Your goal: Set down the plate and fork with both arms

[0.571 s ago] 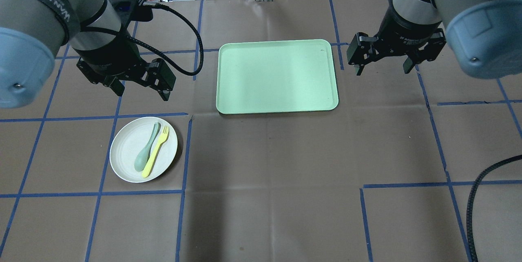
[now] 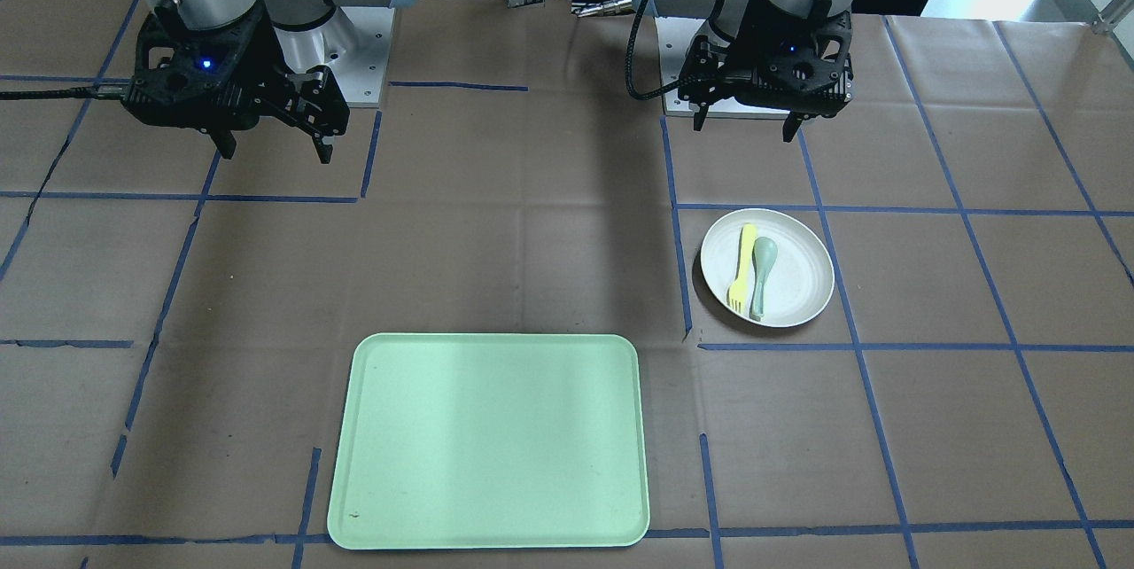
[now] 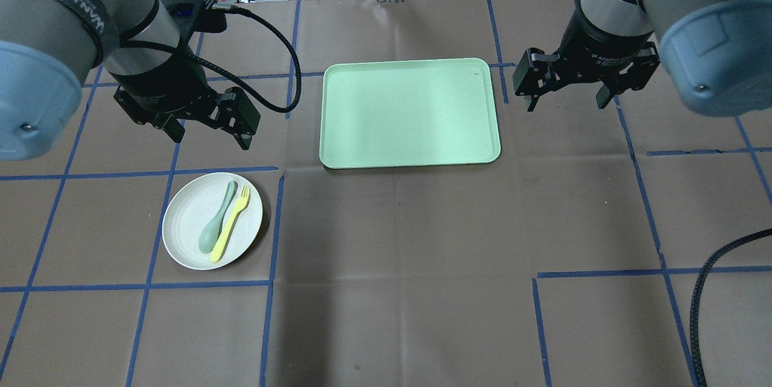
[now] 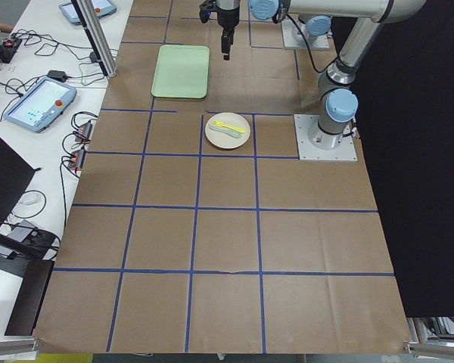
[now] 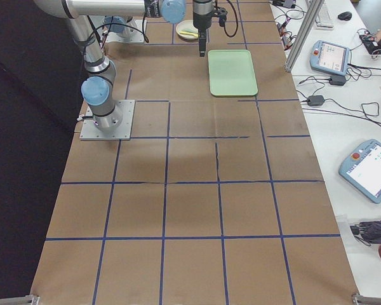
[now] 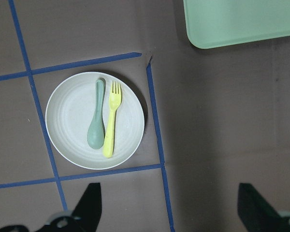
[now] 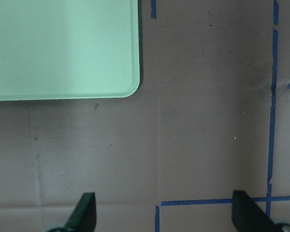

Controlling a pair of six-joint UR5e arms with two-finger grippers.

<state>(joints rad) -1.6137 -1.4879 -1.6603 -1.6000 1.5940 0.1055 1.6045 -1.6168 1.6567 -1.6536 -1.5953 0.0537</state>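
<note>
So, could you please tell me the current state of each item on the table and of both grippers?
plate: flat on the table, not gripped.
fork: lying on the plate, tines pointing away from the robot.
spoon: lying on the plate beside the fork, bowl toward the robot.
tray: flat on the table, empty.
left gripper: open, empty, above the table near the plate.
right gripper: open, empty, beside the tray.

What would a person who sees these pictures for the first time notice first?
The light-green tray stands out at the brown table's middle. On the robot's left side sits the off-white plate, carrying the yellow fork and a grey-green spoon. The left gripper and right gripper hang above the table, both open.
</note>
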